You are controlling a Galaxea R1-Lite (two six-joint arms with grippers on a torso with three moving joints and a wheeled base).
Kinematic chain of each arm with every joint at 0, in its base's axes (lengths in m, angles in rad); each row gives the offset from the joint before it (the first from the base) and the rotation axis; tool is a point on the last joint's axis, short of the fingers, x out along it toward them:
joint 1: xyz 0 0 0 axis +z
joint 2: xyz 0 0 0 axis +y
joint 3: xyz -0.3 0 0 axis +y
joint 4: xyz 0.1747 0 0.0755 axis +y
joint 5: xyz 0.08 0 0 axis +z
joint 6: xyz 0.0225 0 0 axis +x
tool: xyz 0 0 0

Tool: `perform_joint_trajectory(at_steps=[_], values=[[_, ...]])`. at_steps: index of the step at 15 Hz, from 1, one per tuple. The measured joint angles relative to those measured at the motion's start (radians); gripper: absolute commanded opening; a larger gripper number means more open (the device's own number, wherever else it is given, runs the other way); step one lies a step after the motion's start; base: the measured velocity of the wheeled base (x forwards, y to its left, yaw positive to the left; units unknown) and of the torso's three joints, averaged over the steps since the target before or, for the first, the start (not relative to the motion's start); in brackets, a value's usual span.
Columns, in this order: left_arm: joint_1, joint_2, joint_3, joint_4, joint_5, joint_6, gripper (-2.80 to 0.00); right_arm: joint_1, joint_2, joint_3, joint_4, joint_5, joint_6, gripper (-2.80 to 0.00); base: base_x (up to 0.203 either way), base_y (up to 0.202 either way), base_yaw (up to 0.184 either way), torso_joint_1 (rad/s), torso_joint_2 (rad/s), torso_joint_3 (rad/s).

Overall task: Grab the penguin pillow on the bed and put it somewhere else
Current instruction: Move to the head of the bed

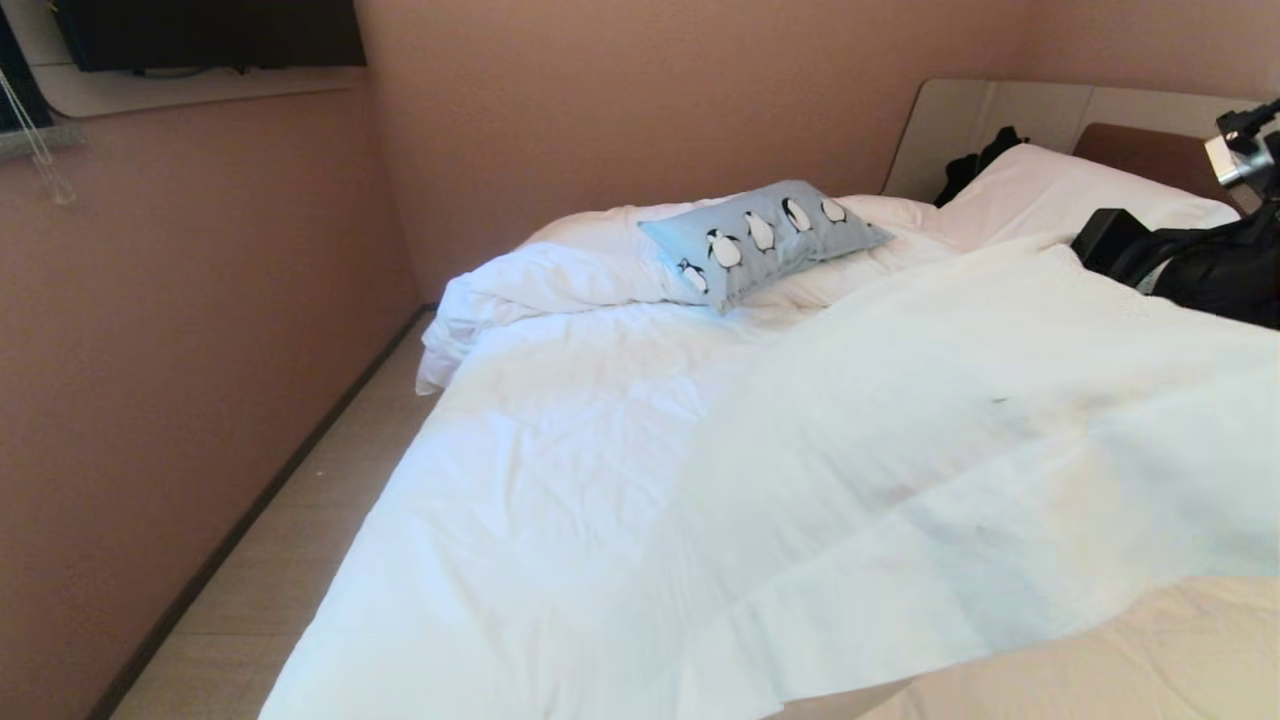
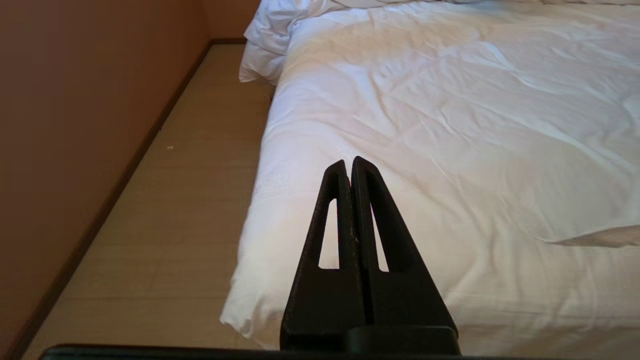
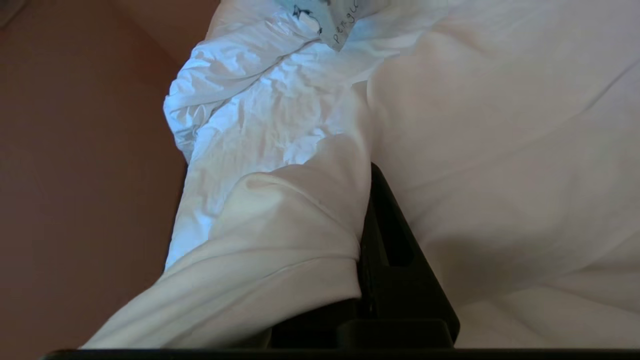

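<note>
The penguin pillow [image 1: 765, 240], light blue with a row of black-and-white penguins, lies on the rumpled far side of the bed [image 1: 560, 450]; one corner of it shows in the right wrist view [image 3: 325, 15]. My right arm [image 1: 1190, 265] reaches in over the bed's right side, well short of the pillow. My right gripper [image 3: 369, 172] is shut, with a fold of the white cover [image 3: 280, 235] pinched in it and draped over one finger. My left gripper [image 2: 350, 162] is shut and empty, hanging over the bed's near left corner.
A strip of pale floor [image 1: 300, 520] runs between the bed and the brown wall [image 1: 180, 350] on the left. White pillows [image 1: 1060, 190] and a black item [image 1: 975, 160] lie against the headboard [image 1: 1140, 150]. A dark screen [image 1: 210, 30] hangs high on the left wall.
</note>
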Motion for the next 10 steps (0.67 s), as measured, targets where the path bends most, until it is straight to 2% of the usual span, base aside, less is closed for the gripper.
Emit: perform_joint_trajectory(at_steps=[10], values=[[0.0, 0.0, 0.0, 0.0, 0.0, 0.0, -2.8, -0.003, -0.002, 0.0, 0.0, 0.0, -0.001, -2.8, 0.0, -0.195, 0.0, 0.003, 0.0, 0.002]])
